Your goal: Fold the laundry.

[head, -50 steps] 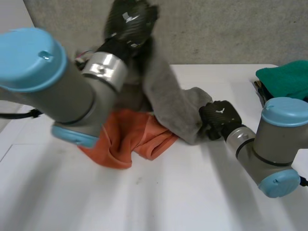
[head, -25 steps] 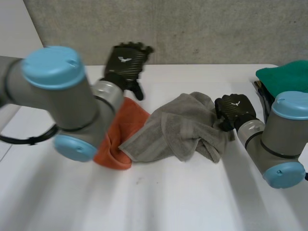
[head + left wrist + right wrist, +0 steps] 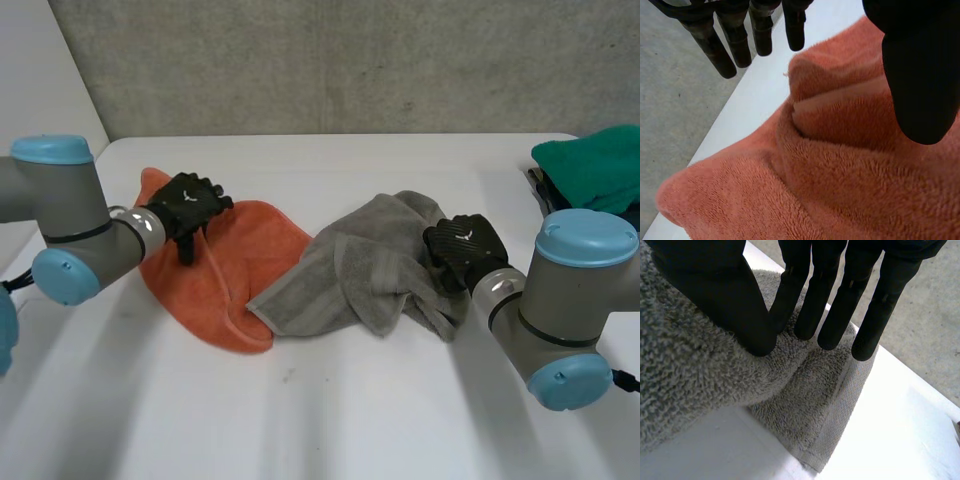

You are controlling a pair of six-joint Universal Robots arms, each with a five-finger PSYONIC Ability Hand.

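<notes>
Since both towels are thick terry, they should handle soft, limp and light, with nap enough not to slip, so a corner or hem looks a better hold than the bunched middle. The grey towel (image 3: pixel 350 270) lies crumpled at the table's middle, its left corner touching the orange towel (image 3: pixel 225 280), which lies rumpled to the left; the right hand (image 3: pixel 458 248) rests on the grey towel's right end, fingers (image 3: pixel 815 300) straight and pressed on a fold, with grey cloth seen between them and the thumb; the left hand (image 3: pixel 188 203) is over the orange towel's far part, fingers (image 3: pixel 735 45) straight and spread, holding nothing; the white table (image 3: pixel 330 420) looks smooth, with room near for spreading; a green cloth (image 3: pixel 590 165) sits far right; a grey wall (image 3: pixel 350 60) stands behind.
</notes>
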